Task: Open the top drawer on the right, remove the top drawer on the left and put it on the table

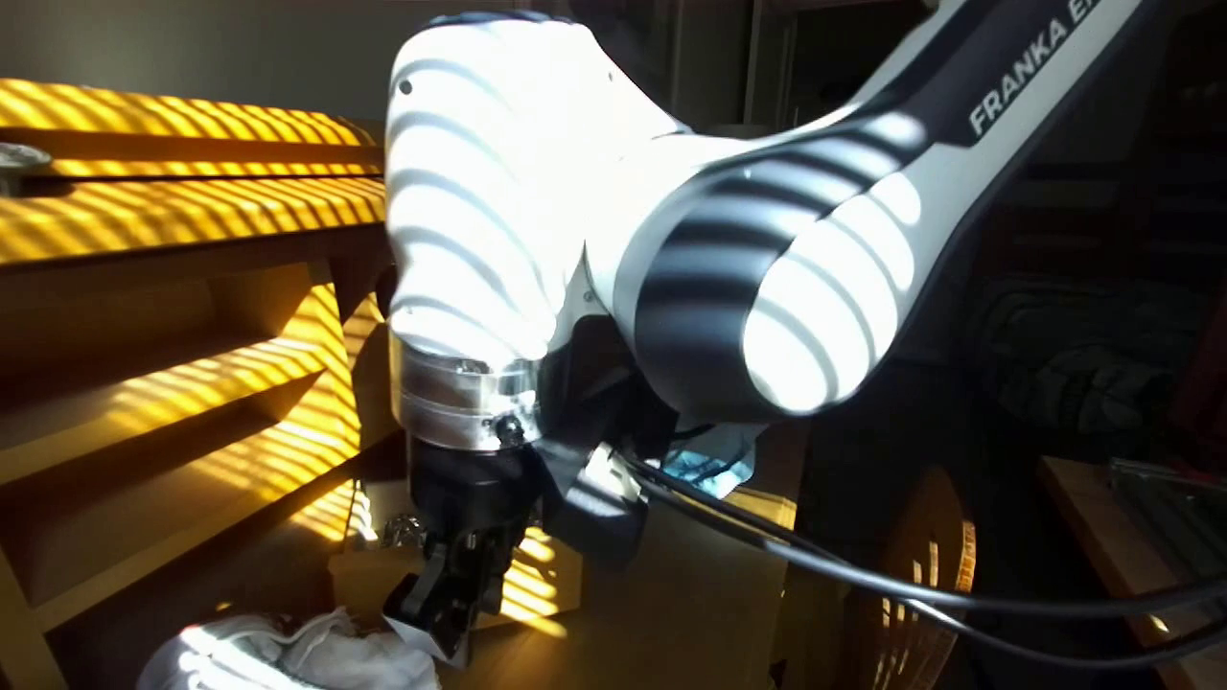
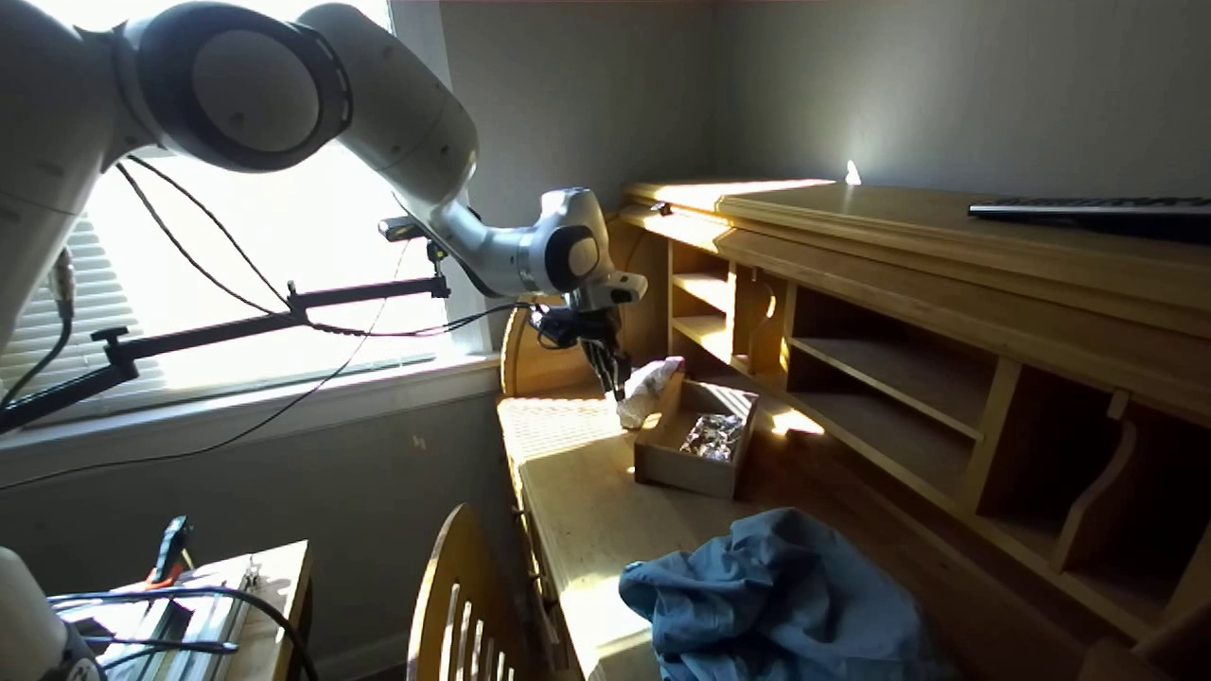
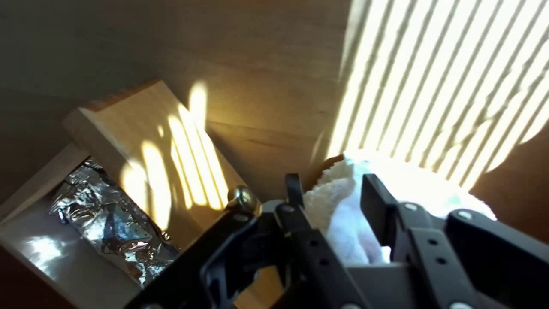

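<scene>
A small wooden drawer sits on the desk, its wall showing in an exterior view (image 2: 686, 470) and its knobbed front in the wrist view (image 3: 137, 128). Crumpled foil packets (image 2: 714, 437) lie inside it. A white cloth (image 3: 343, 231) lies beside the drawer and also shows in both exterior views (image 1: 307, 656) (image 2: 648, 390). My gripper (image 3: 332, 184) is open, its fingers pointing down over the cloth, with cloth visible between them; whether they touch it I cannot tell. The drawer's round knob (image 3: 245, 198) is just left of the left finger. The gripper shows in both exterior views (image 1: 436, 623) (image 2: 615, 378).
A wooden hutch (image 2: 889, 374) with open compartments stands along the back of the desk (image 2: 587, 501). A blue cloth (image 2: 776, 596) lies on the desk. A chair (image 2: 464, 605) stands at the desk's front edge. Cables hang from the arm. Striped sunlight washes out part of the cloth.
</scene>
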